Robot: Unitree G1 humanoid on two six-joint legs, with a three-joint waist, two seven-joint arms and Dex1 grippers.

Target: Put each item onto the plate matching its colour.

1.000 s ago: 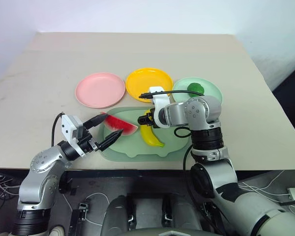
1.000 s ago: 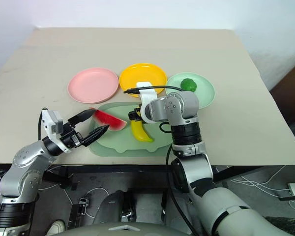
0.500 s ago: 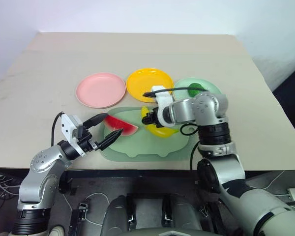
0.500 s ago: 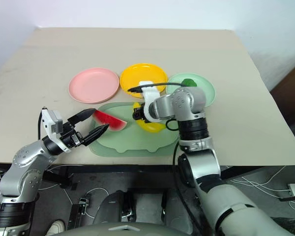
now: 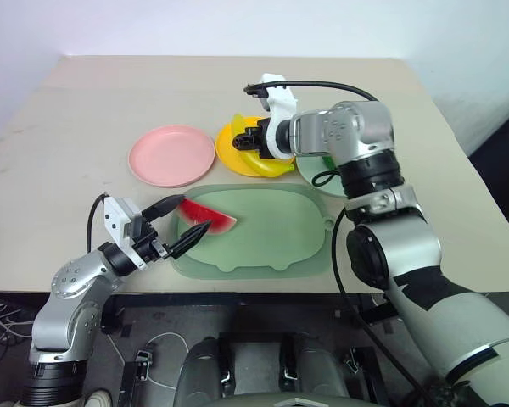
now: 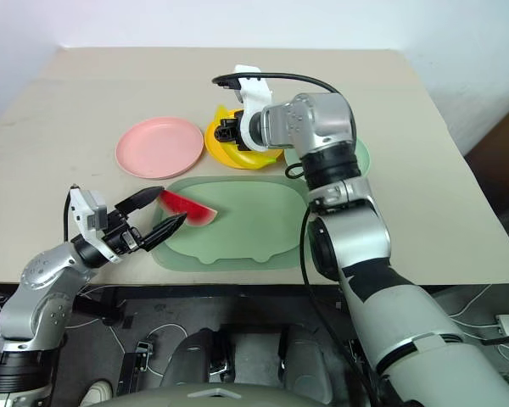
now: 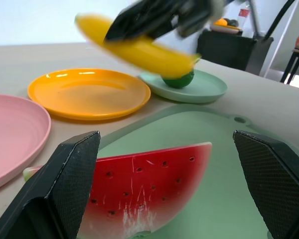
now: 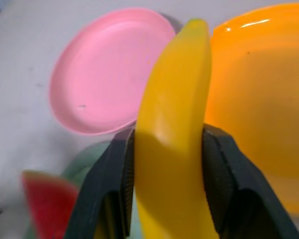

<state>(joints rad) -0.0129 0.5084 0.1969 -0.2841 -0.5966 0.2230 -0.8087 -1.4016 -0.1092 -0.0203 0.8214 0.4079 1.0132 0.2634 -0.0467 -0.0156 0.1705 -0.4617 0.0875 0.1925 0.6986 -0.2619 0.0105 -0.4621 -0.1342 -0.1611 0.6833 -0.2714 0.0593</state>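
Lifted off the tray, banana nears yellow plate.

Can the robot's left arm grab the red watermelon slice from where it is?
Probably yes. The open left pincer already straddles the red plastic watermelon wedge, and nothing sits between them.

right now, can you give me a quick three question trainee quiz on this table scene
1. True or false: the right gripper is shut on the yellow toy banana.
2. What lies between the open black fingers of the left gripper?
A. small round dark-green fruit
B. red watermelon wedge with green rind
C. nothing
3. Fill in: the small round dark-green fruit sits on the ____ round plastic plate.

Key:
1. true
2. B, the red watermelon wedge with green rind, on the pale green rounded-rectangular tray
3. pale mint green
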